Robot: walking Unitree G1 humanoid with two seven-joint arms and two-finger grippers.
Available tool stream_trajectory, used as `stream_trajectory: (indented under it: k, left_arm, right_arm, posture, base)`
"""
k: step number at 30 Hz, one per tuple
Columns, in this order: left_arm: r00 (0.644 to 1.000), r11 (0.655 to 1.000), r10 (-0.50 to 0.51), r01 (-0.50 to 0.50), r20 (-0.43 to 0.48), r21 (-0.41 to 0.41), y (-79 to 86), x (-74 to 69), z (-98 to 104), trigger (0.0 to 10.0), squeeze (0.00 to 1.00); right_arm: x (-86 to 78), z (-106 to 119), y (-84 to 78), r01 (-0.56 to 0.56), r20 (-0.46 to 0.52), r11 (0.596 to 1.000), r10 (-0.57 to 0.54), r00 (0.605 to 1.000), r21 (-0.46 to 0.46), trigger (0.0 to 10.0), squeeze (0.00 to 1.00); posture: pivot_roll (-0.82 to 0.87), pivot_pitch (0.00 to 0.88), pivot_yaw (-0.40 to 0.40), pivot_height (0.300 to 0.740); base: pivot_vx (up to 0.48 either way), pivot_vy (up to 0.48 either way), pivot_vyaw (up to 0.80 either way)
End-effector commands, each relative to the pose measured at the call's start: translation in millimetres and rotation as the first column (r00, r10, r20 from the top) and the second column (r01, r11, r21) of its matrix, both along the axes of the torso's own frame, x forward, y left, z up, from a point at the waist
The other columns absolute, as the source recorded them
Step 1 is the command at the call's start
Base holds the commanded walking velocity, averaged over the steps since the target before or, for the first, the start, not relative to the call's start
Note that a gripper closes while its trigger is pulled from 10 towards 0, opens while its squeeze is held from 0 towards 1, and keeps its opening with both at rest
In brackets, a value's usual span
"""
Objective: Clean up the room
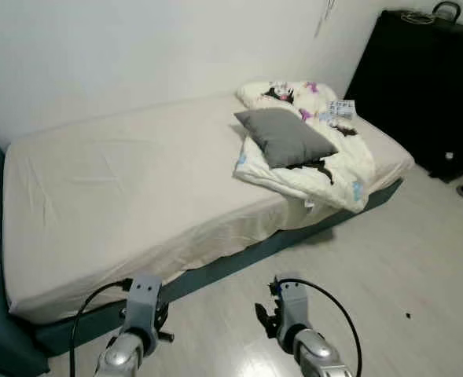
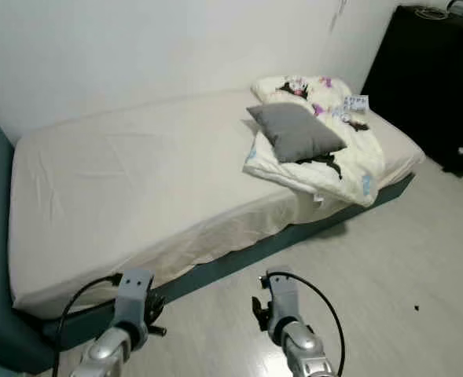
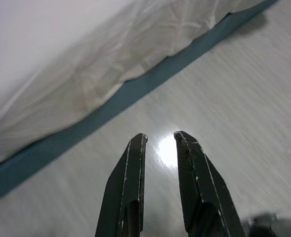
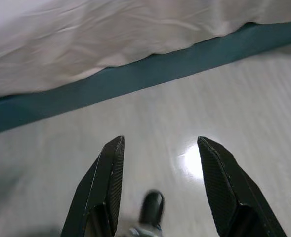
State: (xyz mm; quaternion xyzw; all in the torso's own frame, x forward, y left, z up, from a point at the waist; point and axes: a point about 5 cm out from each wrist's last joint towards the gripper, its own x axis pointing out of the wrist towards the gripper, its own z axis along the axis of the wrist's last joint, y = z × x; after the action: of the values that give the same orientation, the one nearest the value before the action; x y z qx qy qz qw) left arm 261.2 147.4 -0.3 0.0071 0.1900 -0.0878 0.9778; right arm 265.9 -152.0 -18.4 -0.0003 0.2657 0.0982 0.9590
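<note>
Nearest to the camera, both arms are held low over the pale, glossy plank floor (image 1: 420,259), just in front of the bed (image 1: 137,188). The left gripper (image 3: 160,140) has its two long black fingers only a little apart and holds nothing. The right gripper (image 4: 160,145) has its fingers wide apart and is also empty.

The bed is the landmark. Its near side shows a teal padded base under a cream sheet (image 1: 121,173), thin and lightly wrinkled, which lies mostly flat. At the far end of the bed lies a white patterned duvet (image 1: 325,169), soft and bunched, with one corner hanging over the bed's edge. A grey square cushion (image 1: 284,137) rests on top of it, tilted. Some small printed papers (image 1: 341,110) lie on the duvet too. Beyond the bed's far end stands a black cabinet (image 1: 420,86).

I judge the tidying is at an early stage: the duvet, cushion and papers are not yet arranged.
</note>
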Motion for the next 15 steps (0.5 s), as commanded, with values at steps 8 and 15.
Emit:
stream_trajectory:
  k: [8, 15]
  left_arm:
    - [1.000, 1.000, -0.021, 0.021, -0.010, -0.009, -6.3, -2.6, -1.9, 10.0, 0.00]
    - [1.000, 1.000, -0.023, 0.023, -0.011, -0.007, -5.8, -3.2, -1.9, 10.0, 0.00]
  right_arm:
    - [-3.4, -3.3, -2.5, 0.009, -0.019, 1.000, -0.009, 1.000, -0.004, 10.0, 0.00]
    - [-4.0, -3.1, 1.2, -0.044, -0.016, 0.999, 0.043, 0.999, -0.026, 10.0, 0.00]
  posture:
    - [0.03, 0.120, -0.055, 0.740]
    - [0.03, 0.120, -0.054, 0.740]
  base:
    - [0.414, 0.000, 0.00]
    - [0.407, 0.000, 0.00]
